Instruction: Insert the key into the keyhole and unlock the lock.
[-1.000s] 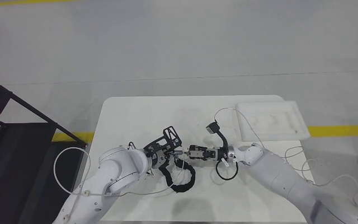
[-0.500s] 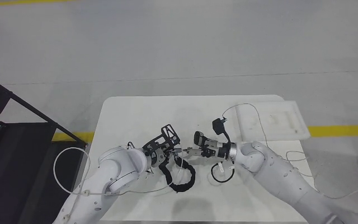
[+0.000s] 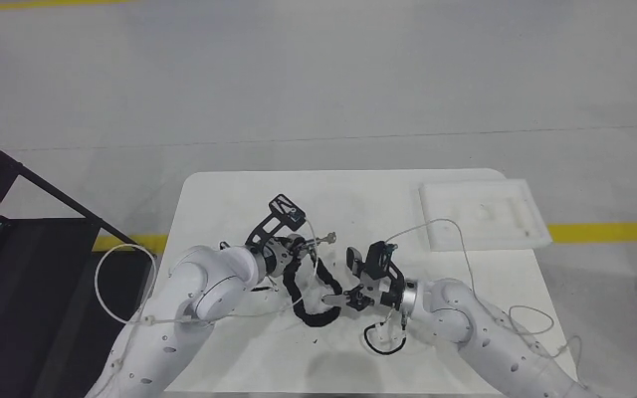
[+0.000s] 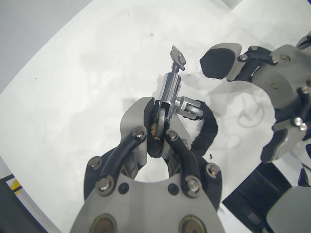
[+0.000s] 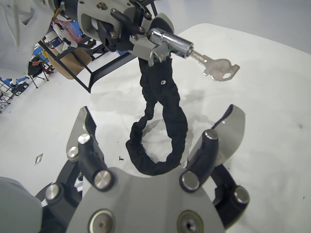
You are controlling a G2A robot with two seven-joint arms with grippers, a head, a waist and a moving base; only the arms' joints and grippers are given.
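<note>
- Two pincers are sharing the job: the left gripper (image 4: 158, 112) is clamping tightly on the lock (image 4: 170, 87) and holding it off the table (image 3: 229, 209).
- Half a second ago the right gripper (image 5: 158, 120) was right at the key (image 5: 218, 69); now it is backing away, spread wide and gripping nothing.
- Beyond the left fingertips, the key is sitting in the keyhole, so insertion and turning are looking done and pulling the chain end out of the lock is remaining.
- Beneath the left gripper, a black chain (image 5: 170, 112) is drooping just ahead of the right gripper's spread fingers, possibly crowding a re-grasp.
- Well beyond the right gripper, a white tray (image 3: 483, 214) is lying clear.
</note>
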